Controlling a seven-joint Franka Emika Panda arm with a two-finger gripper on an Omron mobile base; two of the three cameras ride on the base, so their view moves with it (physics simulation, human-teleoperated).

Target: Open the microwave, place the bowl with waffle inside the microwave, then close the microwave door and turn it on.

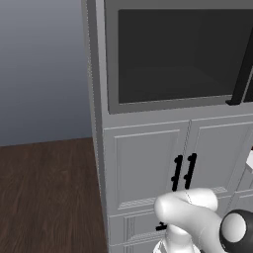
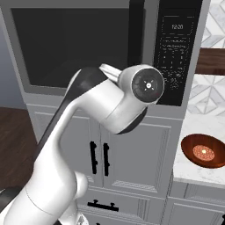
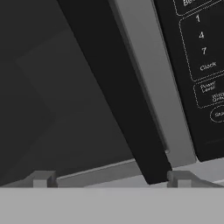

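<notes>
One waffle in bowl on counter — microwave shut.

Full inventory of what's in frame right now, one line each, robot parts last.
microwave: 1, grey frame, built in above the cabinets.
microwave door: 1, dark glass, closed.
door handle: 1, black vertical bar, right edge of the door.
control panel: 1, black with keypad and clock, right of the handle.
cabinet doors: 2 below the microwave, grey panelled, small black handles.
drawer: 1, grey, black horizontal handle, under the cabinet doors.
counter: 1, pale, right of the cabinets.
bowl: 1, dark brown, on the counter.
waffle: 1, reddish round, in the bowl.
floor: dark wood, left.
arm: 1, white, dark joints.
gripper: 1, open, fingertips either side of the handle's lower end.
</notes>
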